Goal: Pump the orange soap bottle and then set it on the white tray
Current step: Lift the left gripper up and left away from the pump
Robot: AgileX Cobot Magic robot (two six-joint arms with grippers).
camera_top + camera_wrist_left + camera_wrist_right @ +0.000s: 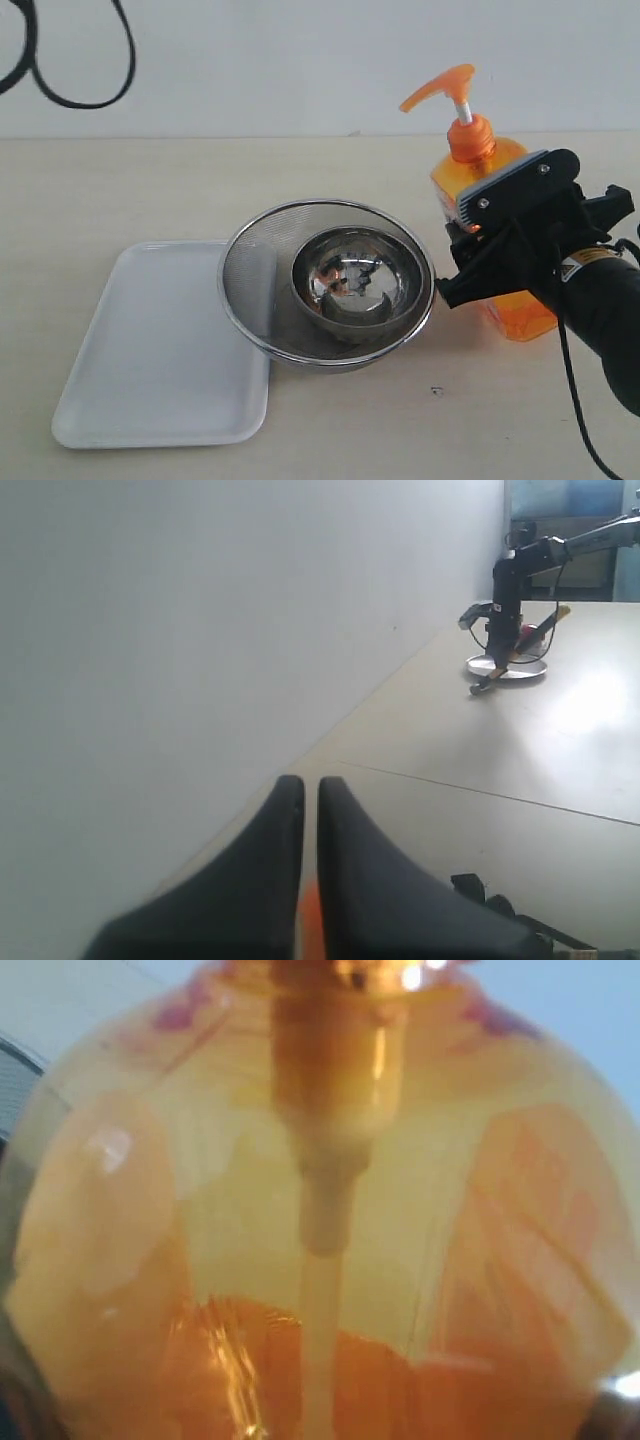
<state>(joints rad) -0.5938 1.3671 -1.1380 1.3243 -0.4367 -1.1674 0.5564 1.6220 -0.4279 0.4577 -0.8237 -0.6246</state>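
Observation:
The orange soap bottle (468, 135) is at the right, tilted with its top to the left, its pump head raised and the spout pointing left. My right gripper (480, 237) is closed round its body from the front right, one finger on each side. In the right wrist view the translucent orange soap bottle (320, 1210) fills the frame, with its dip tube down the middle. The white tray (150, 350) lies flat at the left front. My left gripper (311, 785) appears only in the left wrist view, shut with nothing between its fingers, away from the bottle.
A round steel mesh bowl (250, 280) with a smaller shiny steel bowl (355, 280) inside it sits between tray and bottle, overlapping the tray's right edge. A black cable (90, 95) of my left arm hangs in front of the back wall. Another robot arm (510, 610) stands far off.

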